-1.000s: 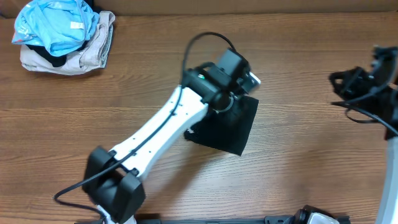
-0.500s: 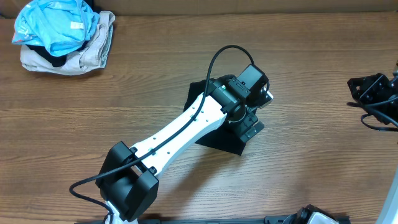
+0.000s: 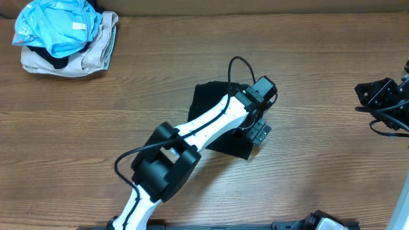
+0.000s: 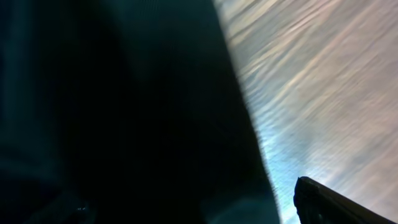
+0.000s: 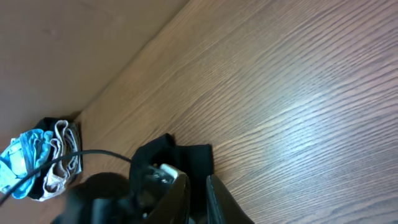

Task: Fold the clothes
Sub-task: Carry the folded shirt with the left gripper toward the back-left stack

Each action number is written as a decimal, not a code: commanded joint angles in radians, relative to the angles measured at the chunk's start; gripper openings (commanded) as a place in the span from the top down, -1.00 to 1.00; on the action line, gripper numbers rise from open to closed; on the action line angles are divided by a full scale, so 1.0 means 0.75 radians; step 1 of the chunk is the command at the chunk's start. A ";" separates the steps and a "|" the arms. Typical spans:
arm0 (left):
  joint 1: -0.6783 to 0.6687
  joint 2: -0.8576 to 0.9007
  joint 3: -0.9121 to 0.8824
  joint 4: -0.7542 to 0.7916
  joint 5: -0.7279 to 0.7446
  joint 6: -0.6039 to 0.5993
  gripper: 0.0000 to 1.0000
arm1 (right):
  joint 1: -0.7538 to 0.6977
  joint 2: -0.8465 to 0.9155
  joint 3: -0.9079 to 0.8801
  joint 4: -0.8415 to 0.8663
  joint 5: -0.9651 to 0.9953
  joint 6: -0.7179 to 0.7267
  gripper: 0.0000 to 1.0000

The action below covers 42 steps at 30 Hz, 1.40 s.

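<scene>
The black shirt (image 3: 208,102) lies folded into a small dark block in the middle of the wooden table. My left arm reaches over it, and my left gripper (image 3: 259,132) sits low at its right edge. In the left wrist view black fabric (image 4: 124,112) fills the left side and only one finger (image 4: 323,202) shows, far to the right, so the jaws look spread. My right gripper (image 3: 369,94) hangs at the far right, well away from the shirt, with its fingers (image 5: 202,193) close together and empty. The shirt also shows in the right wrist view (image 5: 193,158).
A light blue garment (image 3: 57,25) lies on a beige garment (image 3: 89,57) at the back left corner; both also show in the right wrist view (image 5: 37,158). A wall (image 5: 74,37) runs along the table's far edge.
My left arm has come down, and its gripper has dropped to the shirt's right edge. My right gripper drew back to the right a second ago, then stayed still.
</scene>
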 commanded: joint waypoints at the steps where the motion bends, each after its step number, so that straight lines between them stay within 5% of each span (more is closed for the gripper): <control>1: -0.002 0.041 0.019 -0.022 -0.018 -0.086 -1.00 | -0.004 -0.010 0.017 0.004 0.018 -0.013 0.73; 4: -0.002 0.041 0.019 -0.020 -0.027 -0.040 -1.00 | -0.004 -0.009 0.016 -0.004 0.019 -0.013 0.73; 15: 0.073 0.047 0.020 -0.279 -0.541 0.120 -1.00 | -0.004 -0.009 0.016 -0.025 0.024 -0.013 0.72; 21: 0.128 0.044 0.021 -0.263 -0.467 0.129 -0.99 | -0.004 -0.009 0.016 -0.029 0.024 -0.027 0.72; 29: 0.108 0.043 0.048 -0.252 -0.074 0.125 -1.00 | -0.004 -0.008 0.016 -0.033 0.024 -0.038 0.71; 32: 0.108 0.044 0.053 -0.230 -0.047 0.020 -0.94 | -0.004 -0.006 0.016 -0.033 0.035 -0.038 0.71; 38: 0.111 0.056 0.052 -0.161 -0.046 -0.097 -0.68 | -0.004 0.010 0.016 -0.035 0.059 -0.039 0.70; 42: 0.110 0.096 0.052 -0.143 -0.047 -0.109 -0.04 | -0.004 0.014 0.016 -0.035 0.058 -0.038 0.71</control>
